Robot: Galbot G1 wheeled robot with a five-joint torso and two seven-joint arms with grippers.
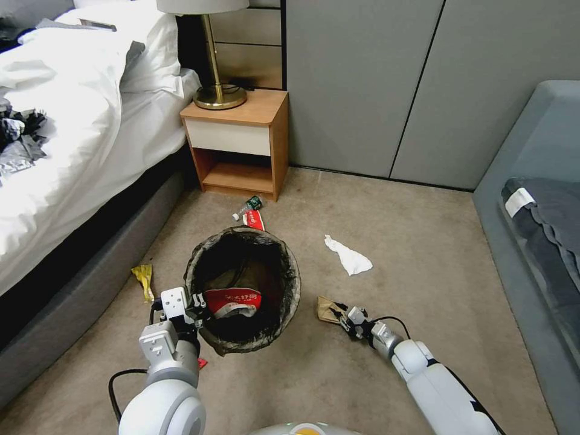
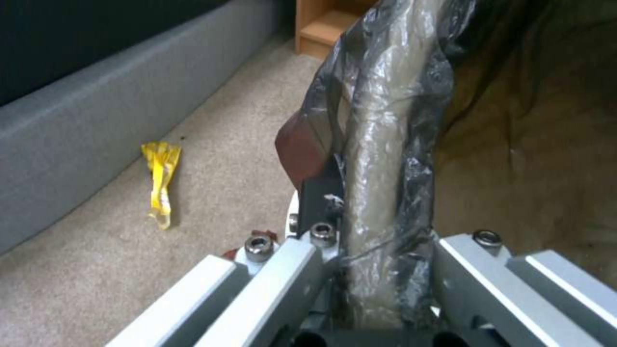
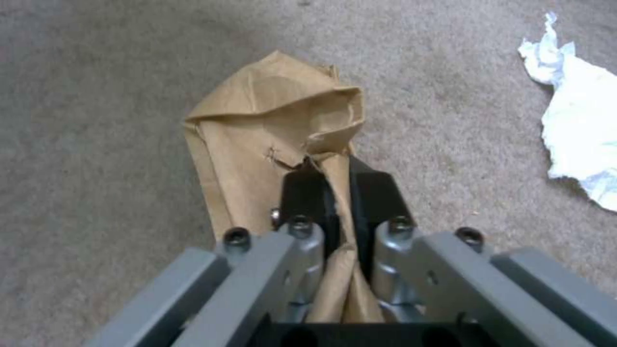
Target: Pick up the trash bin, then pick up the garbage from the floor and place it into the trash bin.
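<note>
Two grippers at work low over the beige carpet (image 1: 393, 217). Left gripper (image 1: 196, 305) clamped on the near-left rim of the trash bin (image 1: 241, 284), fingers (image 2: 318, 193) pinching the liner-wrapped wall from both sides. Right gripper (image 1: 342, 315) just right of the bin, fingers (image 3: 308, 190) closed on the edge of a brown paper bag scrap (image 3: 270, 125) lying crumpled and creased on the carpet.

Open floor ahead and to the right, bounded by the grey wall panels (image 1: 362, 78) at the back, a wooden nightstand (image 1: 238, 145) at back left, the grey bed base (image 1: 90, 254) along the left and a grey upholstered edge (image 1: 513, 181) along the right. Narrow strip between bin and bed base, holding a yellow wrapper (image 1: 144, 281).

Bin round, mouth open upward, dark crinkled liner folded over the rim, a red-and-white snack wrapper (image 1: 232, 299) resting inside. White tissue (image 1: 348, 257) on the carpet, apart from the bin to its right and beyond the scrap. Small clear bottle with green label (image 1: 248, 206) and another red-and-white wrapper (image 1: 254, 219) just behind the bin, near the nightstand foot. Tiny red fragment (image 1: 202, 362) on the floor beside the left wrist.
</note>
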